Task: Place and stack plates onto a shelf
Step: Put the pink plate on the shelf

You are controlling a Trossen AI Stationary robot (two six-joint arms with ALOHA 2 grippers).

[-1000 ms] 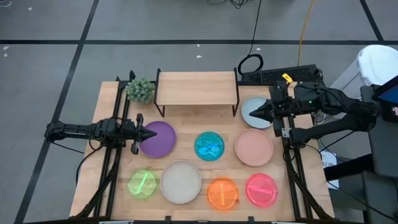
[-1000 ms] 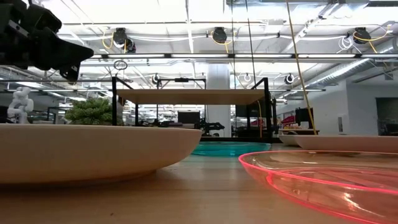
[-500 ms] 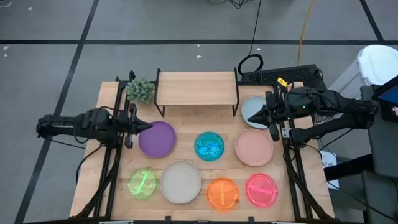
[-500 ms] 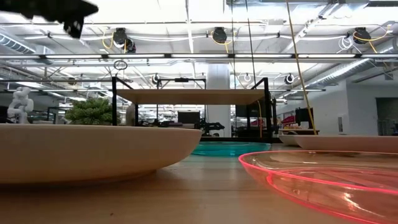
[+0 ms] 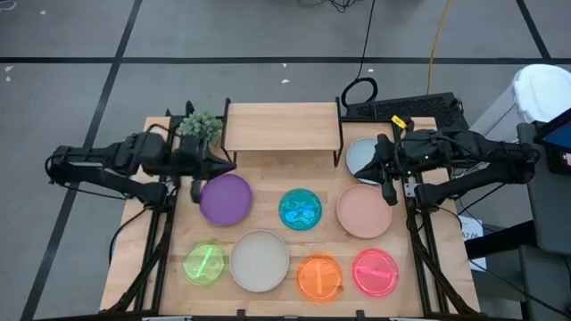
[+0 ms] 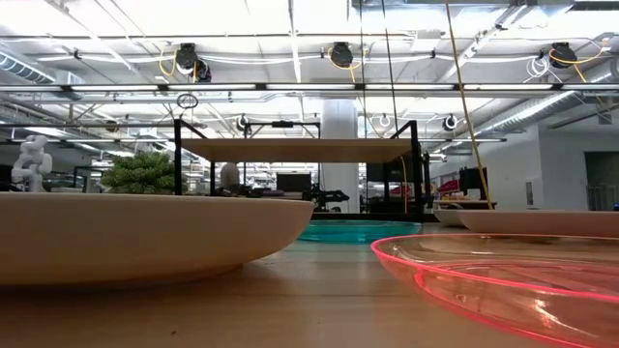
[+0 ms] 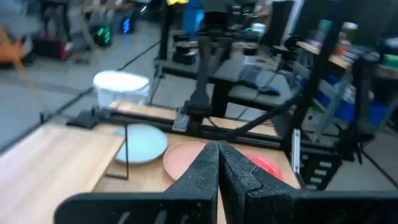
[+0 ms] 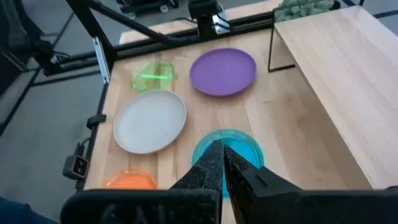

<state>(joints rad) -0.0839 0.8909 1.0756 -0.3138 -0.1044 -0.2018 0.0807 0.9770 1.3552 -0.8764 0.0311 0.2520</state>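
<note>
Nothing stacked yet: the shelf (image 5: 282,125) at twelve o'clock sits bare, all eight plates on the table. Left gripper (image 5: 225,165), fingers pressed together, hovers over the purple plate (image 5: 225,198); right gripper (image 5: 364,167), likewise closed, over the grey-blue plate (image 5: 359,153).

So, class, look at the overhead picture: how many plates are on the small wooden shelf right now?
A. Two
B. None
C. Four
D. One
B. The shelf top is bare wood; plates such as the purple plate and the grey-blue plate lie on the table around it.
</note>
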